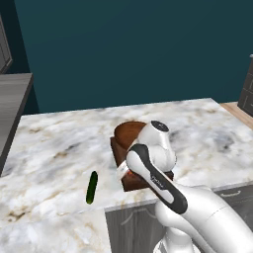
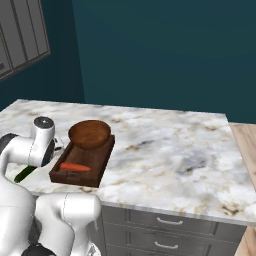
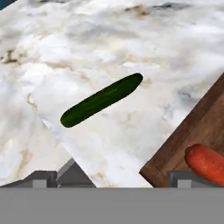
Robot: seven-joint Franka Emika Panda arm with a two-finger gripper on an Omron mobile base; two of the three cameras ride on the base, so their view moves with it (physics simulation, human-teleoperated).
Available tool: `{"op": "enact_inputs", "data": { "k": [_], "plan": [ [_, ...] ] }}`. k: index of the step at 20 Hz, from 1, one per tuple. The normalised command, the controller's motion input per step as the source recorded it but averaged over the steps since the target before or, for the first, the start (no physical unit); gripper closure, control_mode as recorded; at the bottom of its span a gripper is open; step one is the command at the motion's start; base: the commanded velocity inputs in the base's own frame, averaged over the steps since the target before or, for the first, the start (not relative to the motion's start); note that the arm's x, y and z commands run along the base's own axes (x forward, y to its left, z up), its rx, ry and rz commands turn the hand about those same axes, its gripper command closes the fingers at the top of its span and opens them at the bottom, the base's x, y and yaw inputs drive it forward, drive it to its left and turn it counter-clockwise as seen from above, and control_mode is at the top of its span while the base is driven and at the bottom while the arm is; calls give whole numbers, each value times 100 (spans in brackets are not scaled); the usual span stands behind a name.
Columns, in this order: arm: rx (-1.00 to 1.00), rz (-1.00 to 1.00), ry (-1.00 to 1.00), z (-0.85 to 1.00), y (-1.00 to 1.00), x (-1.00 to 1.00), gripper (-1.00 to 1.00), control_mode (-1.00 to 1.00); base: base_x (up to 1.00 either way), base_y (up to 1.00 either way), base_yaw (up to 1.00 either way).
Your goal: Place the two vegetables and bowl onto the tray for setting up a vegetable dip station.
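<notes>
The dark green cucumber [image 1: 92, 187] [image 3: 101, 100] lies flat on the marble counter, left of the tray and near the front edge; one end of it peeks out beside the arm [image 2: 24, 173]. On the dark brown tray [image 2: 97, 162] [image 3: 192, 131] lies the red-orange carrot [image 2: 75, 167] [image 3: 208, 162]. The brown wooden bowl [image 2: 90, 134] [image 1: 129, 132] sits on the tray's far end. My gripper [image 3: 113, 180] is open above the counter between the cucumber and the tray's corner, its fingertips [image 3: 43, 179] wide apart and empty.
The marble counter [image 2: 165, 150] stretches wide to the right of the tray. Its front edge drops off to grey drawers [image 2: 165, 220] below. A dark teal wall stands behind, with grey cabinets [image 2: 22, 35] at the upper left.
</notes>
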Motion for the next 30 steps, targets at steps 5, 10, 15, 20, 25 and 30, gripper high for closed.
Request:
{"op": "enact_inputs", "data": {
  "k": [5,10,15,20,25,30],
  "plan": [
    [0,-44,27,6,35,-1,-100,-100,0,0,0],
    [0,-45,21,3,37,0,-100,-100,0,0,0],
    [0,-45,16,-4,39,9,-100,-100,0,0,0],
    [0,-43,16,-21,37,18,-100,-100,0,0,0],
    [-2,-38,24,-33,20,15,-100,-100,0,0,0],
    [-1,-31,30,-36,10,15,-100,-100,0,0,0]
  ]
}}
